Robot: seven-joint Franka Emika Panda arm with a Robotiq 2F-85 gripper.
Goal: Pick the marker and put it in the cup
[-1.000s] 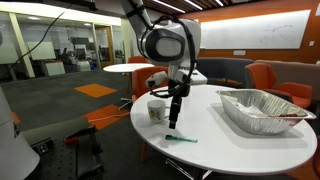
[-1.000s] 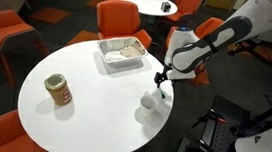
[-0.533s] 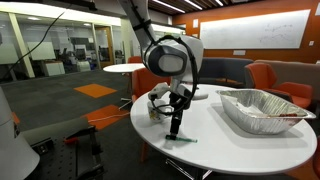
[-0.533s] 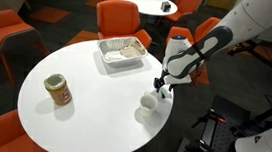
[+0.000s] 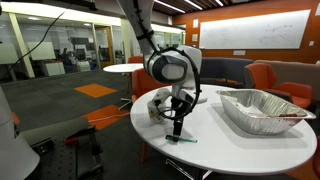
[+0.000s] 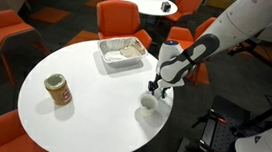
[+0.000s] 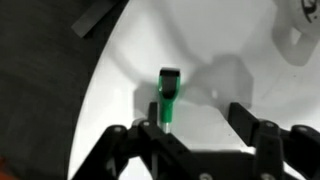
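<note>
The green marker (image 7: 165, 100) lies on the white table near its edge, black cap pointing away from me; it also shows in an exterior view (image 5: 183, 139). My gripper (image 7: 197, 125) is open and low over the table. The marker lies just inside the left finger (image 7: 148, 128), off centre between the jaws. In both exterior views the gripper (image 5: 176, 128) (image 6: 156, 88) hangs just above the table beside the white mug (image 5: 157, 108) (image 6: 148, 105). The mug's edge shows at the top right of the wrist view (image 7: 300, 25). I can just make out the marker in the exterior view that looks down on the table.
A large foil tray (image 5: 265, 108) (image 6: 123, 52) stands further in on the round white table (image 6: 82, 111). A brown jar with a light lid (image 6: 57, 90) stands on the far side. Orange chairs (image 6: 121, 19) ring the table. The table edge (image 7: 100, 90) is close to the marker.
The gripper has come down from above the mug's height to just over the table at the marker. Marker, mug and tray have not moved.
</note>
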